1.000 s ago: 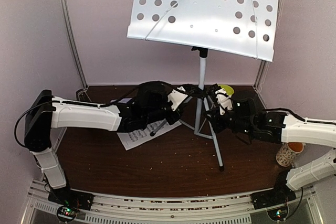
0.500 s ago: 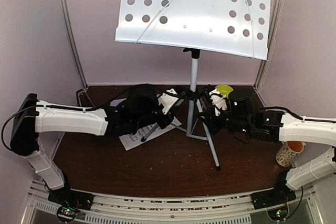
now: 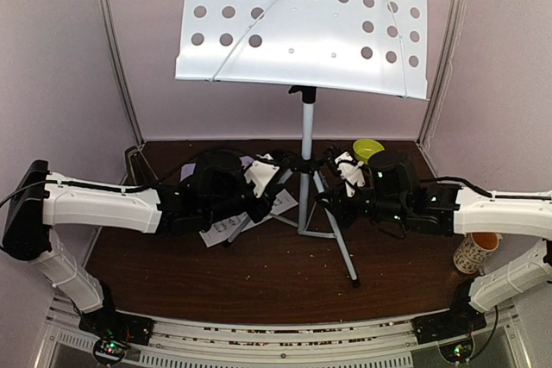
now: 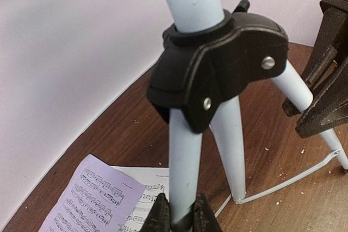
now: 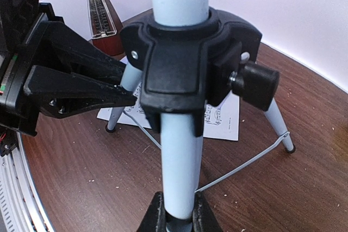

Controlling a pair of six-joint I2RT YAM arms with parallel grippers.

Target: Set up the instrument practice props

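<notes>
The music stand [image 3: 302, 28] stands upright at the middle of the dark wooden table [image 3: 276, 277]. Its white perforated desk sits high above both arms, and its tripod legs are spread on the wood. The left claw [image 3: 272, 182] reaches in from the left and pinches one silver leg below the black hub [image 4: 217, 74]. In the left wrist view that leg runs down between the two fingers [image 4: 160, 215], which press it from either side. The right claw [image 3: 335, 189] comes in from the opposite side and clamps another leg the same way, its fingers [image 5: 155, 215] tight on the tube below the hub. The centre pole rises between the two claws. A lavender sheet [image 4: 92, 202] lies flat, partly over a white sheet [image 4: 144, 188], beside the leg the left claw grips. The metronome [image 5: 102, 20] stands upright near the back wall, beyond the sheets. A green bowl [image 3: 368, 149] sits behind the right claw, and a cup [image 3: 473, 252] stands by the right arm.
</notes>
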